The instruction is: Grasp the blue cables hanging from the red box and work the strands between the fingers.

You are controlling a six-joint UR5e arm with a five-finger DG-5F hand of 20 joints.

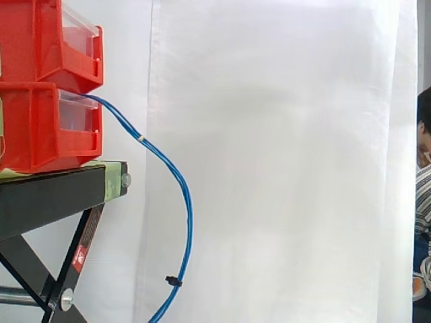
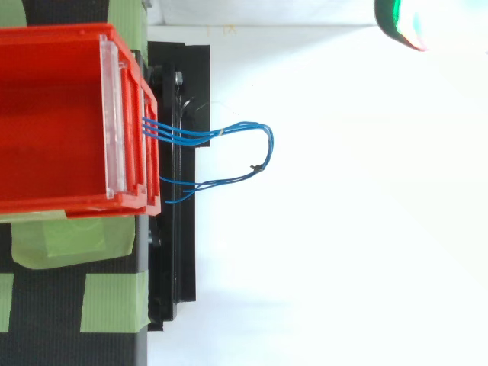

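Several thin blue cables (image 1: 176, 176) come out of the front of the lower red bin (image 1: 40, 128) and hang in a long arc below the stand's edge. A white band (image 1: 141, 138) ties them near the top and a black tie (image 1: 174, 280) near the bottom. In the top view the blue cables (image 2: 229, 131) loop out to the right of the red bin (image 2: 53, 114) and curl back, with loose ends by the bin's front. A glowing part of my hand (image 2: 400, 19) sits at the top right corner, far from the cables and touching nothing.
Two red bins are stacked on a black stand (image 1: 47, 195) with green tape (image 2: 46, 240) on it. A white curtain hangs behind. A person (image 1: 423, 202) stands at the right edge of the side view.
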